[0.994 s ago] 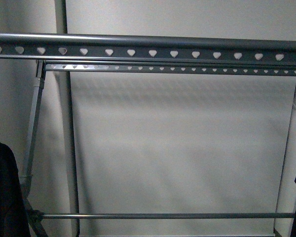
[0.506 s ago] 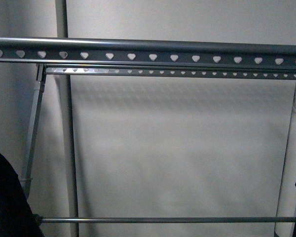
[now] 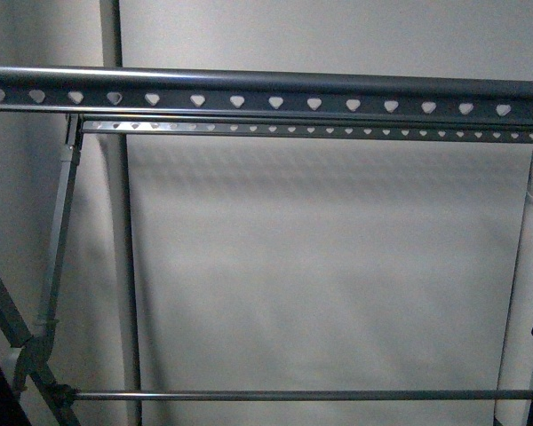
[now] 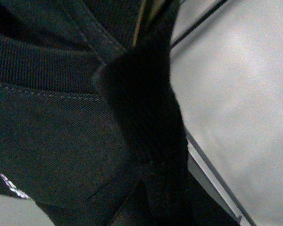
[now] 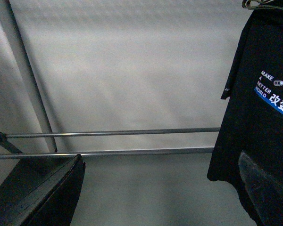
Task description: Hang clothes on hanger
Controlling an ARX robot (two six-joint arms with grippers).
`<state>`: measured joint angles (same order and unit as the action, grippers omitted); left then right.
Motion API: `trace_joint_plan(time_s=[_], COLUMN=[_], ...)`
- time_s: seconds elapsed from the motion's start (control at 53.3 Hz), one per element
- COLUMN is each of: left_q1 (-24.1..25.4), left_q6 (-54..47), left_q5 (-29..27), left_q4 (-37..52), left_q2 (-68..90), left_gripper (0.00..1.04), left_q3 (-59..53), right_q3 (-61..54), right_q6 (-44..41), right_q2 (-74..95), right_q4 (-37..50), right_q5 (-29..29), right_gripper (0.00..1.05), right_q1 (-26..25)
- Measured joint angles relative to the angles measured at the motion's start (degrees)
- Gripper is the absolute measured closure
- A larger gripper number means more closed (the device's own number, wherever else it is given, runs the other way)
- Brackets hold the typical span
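T-shirt (image 4: 61, 141) sunk lower in front view, rack leg (image 3: 4, 311) uncovered

Grey metal frame, matt black cloth.
The rail (image 3: 266, 93) with heart-shaped holes is smooth grey metal with a dull sheen; the thin rod (image 3: 302, 394) below it is brighter metal. The T-shirt (image 4: 52, 141) is matt black knit cloth, ribbed at the collar (image 4: 37, 63), with flat printed lettering (image 5: 273, 92). The wall (image 3: 320, 266) behind the rail is matt white.

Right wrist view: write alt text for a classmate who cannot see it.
A black T-shirt with white and blue lettering hangs at one edge from a metal hanger. Two thin grey bars cross a pale wall.
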<state>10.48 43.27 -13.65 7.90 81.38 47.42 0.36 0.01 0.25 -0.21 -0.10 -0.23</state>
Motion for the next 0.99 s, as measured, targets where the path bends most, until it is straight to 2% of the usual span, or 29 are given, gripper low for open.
trace_joint_plan(time_s=[0.244, 0.319, 0.375, 0.45, 0.562, 0.637, 0.675, 0.75, 0.825, 0.9, 0.956, 0.975, 0.994], left_q1=[5.05, 6.08, 6.19, 6.29, 5.64, 4.66, 4.22, 3.19, 2.16, 1.68, 1.49, 1.38, 1.25], left_q6=[-9.79, -14.1, -16.41, -22.67, -31.8, -37.07, -41.42, -48.5, -60.48, -74.4, -84.08, -90.18, -91.41], left_q5=[18.82, 27.39, 32.0, 41.22, 50.95, 52.04, 54.8, 55.15, 59.56, 63.98, 66.82, 68.46, 68.61], left_q4=[-11.28, -16.46, -19.52, -25.66, -32.0, -31.91, -32.98, -31.45, -32.37, -27.63, -29.46, -30.67, -31.36], left_q2=[-16.28, -22.14, -25.44, -29.79, -31.1, -29.51, -27.58, -24.09, -18.53, -14.64, -12.0, -10.67, -10.03], left_gripper=[1.01, 1.01, 1.01, 1.01, 1.01, 1.01, 1.01, 1.01, 1.01, 1.01, 1.01, 1.01, 1.01], left_q3=[-9.51, -10.95, -11.5, -11.28, -9.51, -8.07, -6.19, -3.21, 2.4, 4.2, 6.14, 7.17, 7.65], right_q3=[0.0, 0.0, 0.0, 0.0, 0.0, 0.0, 0.0, 0.0, 0.0, 0.0, 0.0, 0.0, 0.0], right_q6=[0.02, 0.02, 0.02, 0.02, 0.0, 0.02, 0.02, 0.02, 0.0, 0.02, 0.02, 0.0, 0.02], right_q2=[0.0, 0.0, 0.0, 0.0, 0.0, 0.0, 0.0, 0.0, 0.0, 0.0, 0.0, 0.0, 0.0], right_q4=[0.0, 0.0, 0.0, 0.0, 0.0, 0.0, 0.0, 0.0, 0.0, 0.0, 0.0, 0.0, 0.0], right_q5=[0.02, 0.0, 0.0, 0.0, 0.02, 0.02, 0.0, 0.02, -0.02, 0.0, 0.0, 0.02, 0.02], right_gripper=[0.07, 0.07, 0.07, 0.07, 0.07, 0.07, 0.07, 0.07, 0.07, 0.07, 0.07, 0.07, 0.07], right_q1=[0.0, 0.0, 0.02, 0.0, 0.0, 0.0, 0.0, 0.0, 0.0, 0.0, 0.0, 0.02, 0.0])
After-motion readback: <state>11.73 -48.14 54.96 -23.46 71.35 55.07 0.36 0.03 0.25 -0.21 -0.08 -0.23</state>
